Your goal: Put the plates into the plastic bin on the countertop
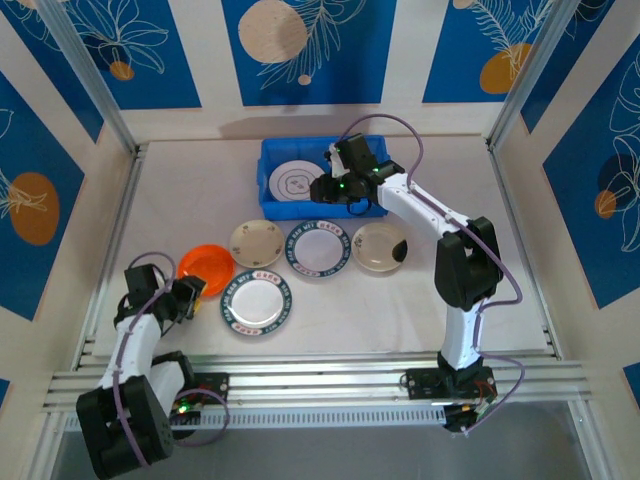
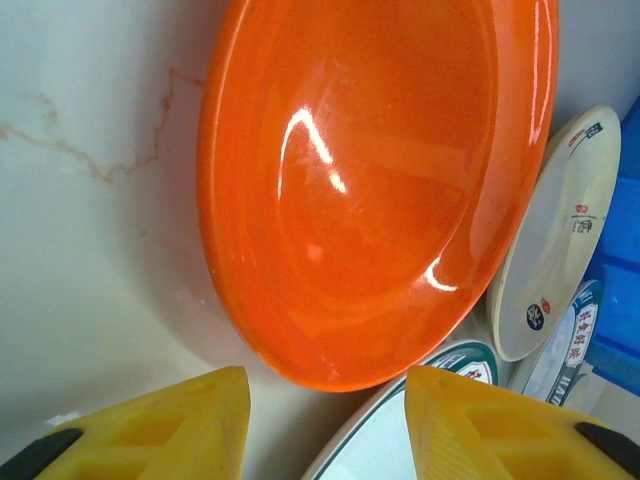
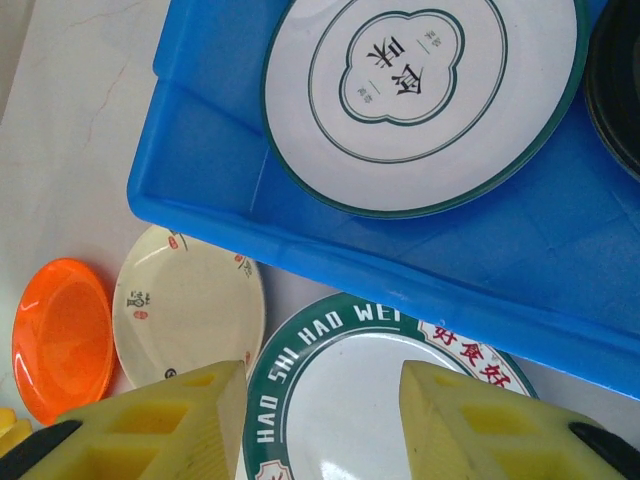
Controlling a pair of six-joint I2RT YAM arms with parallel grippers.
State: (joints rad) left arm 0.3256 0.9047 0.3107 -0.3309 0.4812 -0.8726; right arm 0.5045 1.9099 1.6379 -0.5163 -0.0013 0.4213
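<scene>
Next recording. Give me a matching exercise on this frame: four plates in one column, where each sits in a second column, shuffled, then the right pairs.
Plates
1. orange plate
2. white plate with a green emblem
3. green-rimmed plate lettered HAO WEI
4. cream plate with a dark patch

Places
A. inside the blue bin
B. right end of the row on the countertop
C. left end of that row
D. in front of the middle of the bin's near wall

Pairs: 1-C, 2-A, 3-D, 4-B

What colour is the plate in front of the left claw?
Orange plate, plain and glossy; the left wrist view shows it best.
</scene>
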